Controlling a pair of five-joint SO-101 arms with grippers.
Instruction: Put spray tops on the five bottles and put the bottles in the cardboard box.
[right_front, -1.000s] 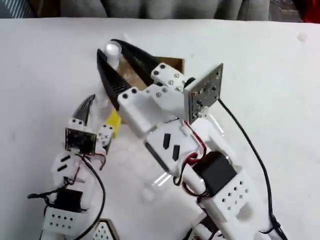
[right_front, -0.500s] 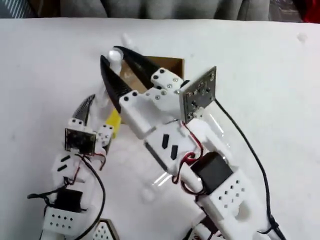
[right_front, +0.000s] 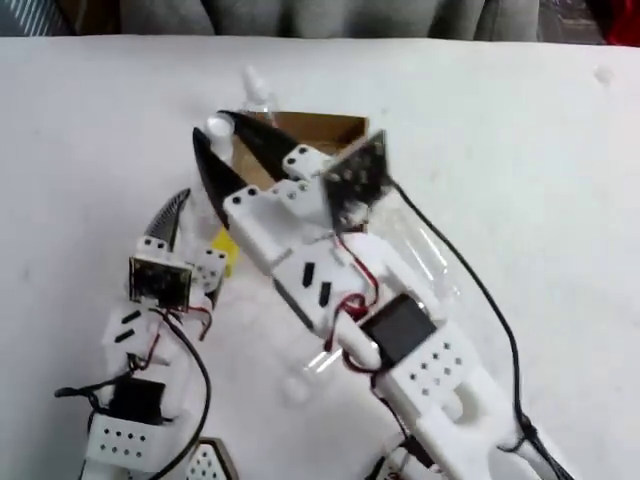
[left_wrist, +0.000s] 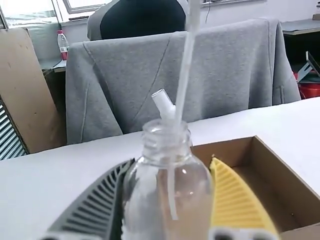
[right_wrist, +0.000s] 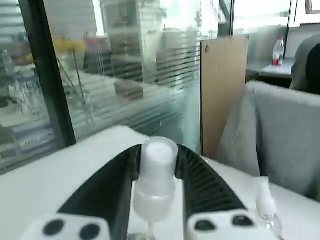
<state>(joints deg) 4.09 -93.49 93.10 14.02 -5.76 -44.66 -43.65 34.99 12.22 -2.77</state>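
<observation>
A clear bottle (left_wrist: 167, 200) stands upright with my left gripper (left_wrist: 170, 165) shut on it, between the grey and yellow fingers. In the high view this left gripper (right_front: 205, 215) is left of the cardboard box (right_front: 320, 128). My right gripper (right_front: 218, 127) is shut on a white spray top (right_wrist: 157, 170), held above the bottle. The top's thin tube (left_wrist: 182, 75) runs down through the bottle's neck into the bottle. The open cardboard box (left_wrist: 260, 170) lies just beside the held bottle.
A bottle with a spray top on it (right_front: 255, 85) stands at the box's far corner, and the same bottle (right_wrist: 265, 200) stands beyond my right fingers. Clear bottles (right_front: 435, 265) lie on the white table under the right arm. Grey chair backs line the far edge.
The right gripper has come down and toward the left gripper with the spray top, its wrist turning. The left arm and its bottle have stayed still.
</observation>
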